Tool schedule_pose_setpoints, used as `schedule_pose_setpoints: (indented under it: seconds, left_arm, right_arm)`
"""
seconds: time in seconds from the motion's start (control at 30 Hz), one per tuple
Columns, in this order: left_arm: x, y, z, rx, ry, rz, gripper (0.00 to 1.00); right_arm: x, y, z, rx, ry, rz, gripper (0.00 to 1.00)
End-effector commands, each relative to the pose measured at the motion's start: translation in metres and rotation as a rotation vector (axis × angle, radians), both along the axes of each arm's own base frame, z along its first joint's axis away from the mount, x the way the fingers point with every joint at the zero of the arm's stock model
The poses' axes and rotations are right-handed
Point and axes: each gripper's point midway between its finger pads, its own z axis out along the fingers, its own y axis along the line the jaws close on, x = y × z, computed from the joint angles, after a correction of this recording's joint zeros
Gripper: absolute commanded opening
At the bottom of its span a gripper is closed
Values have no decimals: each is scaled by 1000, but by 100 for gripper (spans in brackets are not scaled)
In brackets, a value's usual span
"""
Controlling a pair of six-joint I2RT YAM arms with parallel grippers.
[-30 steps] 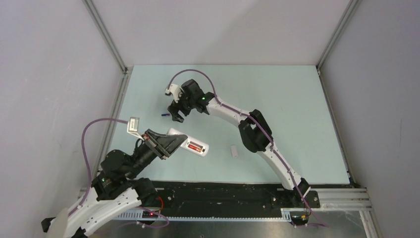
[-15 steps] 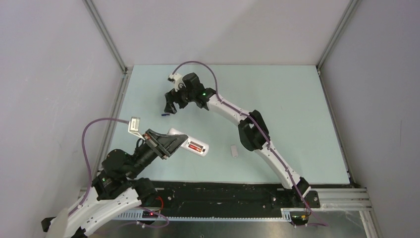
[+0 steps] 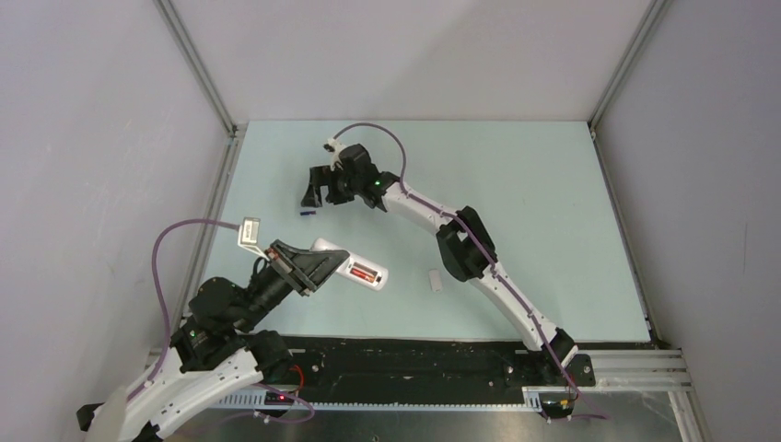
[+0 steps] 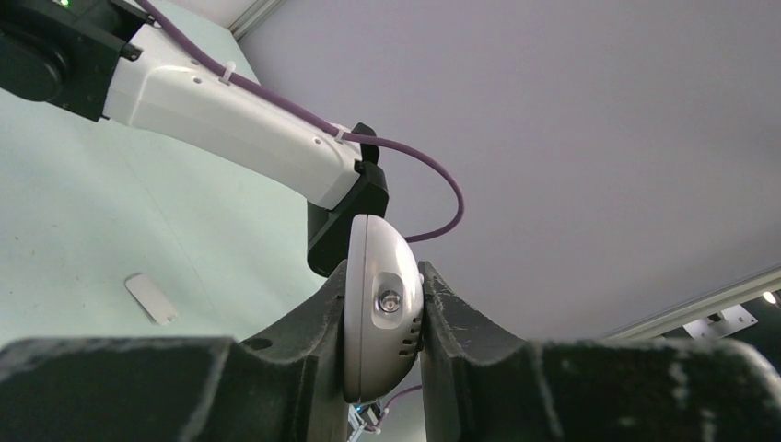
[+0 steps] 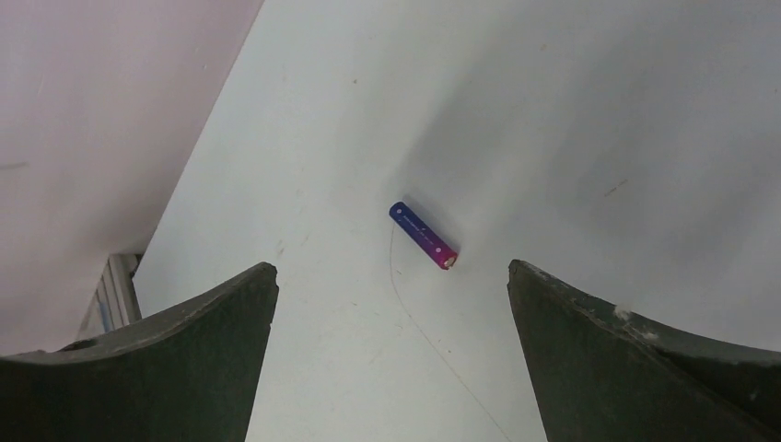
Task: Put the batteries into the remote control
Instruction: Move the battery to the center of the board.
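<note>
My left gripper point(image 3: 332, 261) is shut on one end of the white remote control point(image 3: 361, 271), which it holds high above the table. In the left wrist view the remote control's rounded end point(image 4: 379, 313) sits clamped between both fingers. A red-orange battery point(image 3: 365, 273) lies in its open bay. The dark blue battery point(image 3: 308, 212) lies loose on the table at the far left. My right gripper point(image 3: 312, 194) hovers just above it, open. In the right wrist view the blue battery point(image 5: 423, 236) lies slantwise ahead of the wide-apart fingers of the right gripper point(image 5: 391, 276), touching neither.
A small white cover plate point(image 3: 437, 280) lies on the pale green table right of the remote control, and the left wrist view shows the cover plate point(image 4: 150, 298) too. The left wall and its metal rail point(image 3: 214, 198) stand close to the blue battery. The right arm point(image 3: 479, 262) stretches diagonally across the table.
My right gripper has swung left and a little farther back, turning over the blue battery, and its jaws have spread a bit wider. The left arm and remote control have not moved.
</note>
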Motion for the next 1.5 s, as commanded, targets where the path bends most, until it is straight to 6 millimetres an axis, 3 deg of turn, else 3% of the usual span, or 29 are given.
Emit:
schedule_pose_setpoints:
  seconds: [0.0, 0.37, 0.97, 1.47]
  left_arm:
    - [-2, 7, 16, -29, -46, 15, 2]
    - [-2, 15, 14, -7, -56, 41, 3]
    - [1, 14, 5, -5, -26, 54, 1]
    - [-10, 23, 10, -87, -10, 30, 0]
  right_arm:
    - [11, 8, 4, 91, 79, -75, 99]
    - [20, 12, -10, 153, 163, -129, 99]
    - [8, 17, -20, 203, 256, -47, 99]
    - [2, 32, -21, 286, 304, -54, 99]
